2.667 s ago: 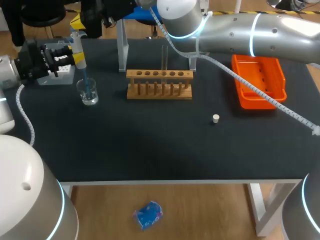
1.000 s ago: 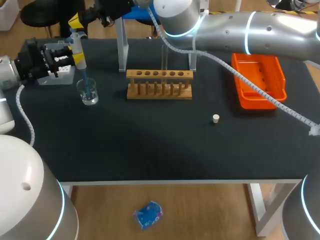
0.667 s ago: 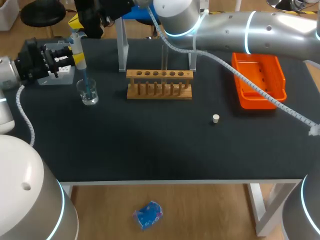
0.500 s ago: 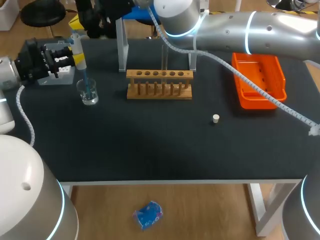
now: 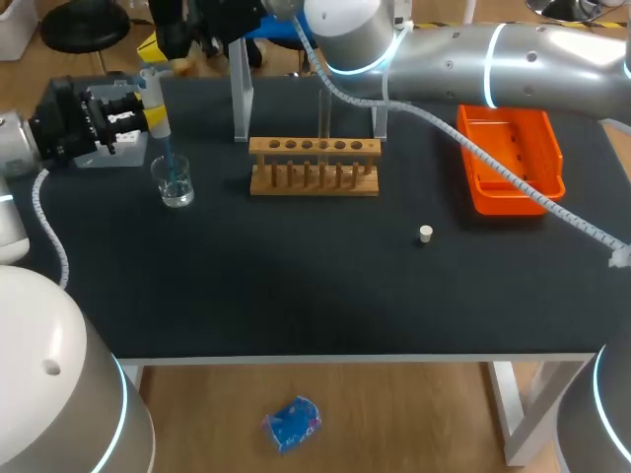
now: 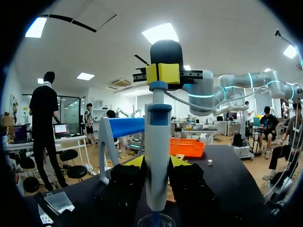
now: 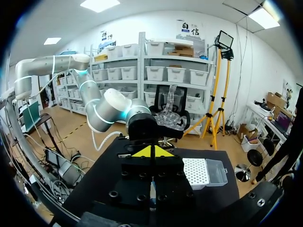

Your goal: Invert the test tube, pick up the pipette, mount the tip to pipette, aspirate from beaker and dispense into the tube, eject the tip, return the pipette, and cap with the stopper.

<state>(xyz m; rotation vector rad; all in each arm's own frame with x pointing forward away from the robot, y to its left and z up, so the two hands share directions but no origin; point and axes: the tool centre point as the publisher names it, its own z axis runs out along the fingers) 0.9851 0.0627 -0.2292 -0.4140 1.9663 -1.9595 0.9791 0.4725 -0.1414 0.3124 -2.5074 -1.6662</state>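
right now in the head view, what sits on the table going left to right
beaker → rack → stopper → tray; the pipette in the left hand overlaps the beaker, so left out

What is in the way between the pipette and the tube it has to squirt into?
Nothing visible. The pipette stands with its tip in the beaker, and nothing lies on the table between there and the tube in the rack. The stand's grey-white post is just behind that line.

The white pipette [image 5: 155,99] stands upright at the upper left, its blue tip [image 5: 170,166] dipping into the glass beaker [image 5: 176,189]. The small white stopper [image 5: 425,234] lies right of centre.
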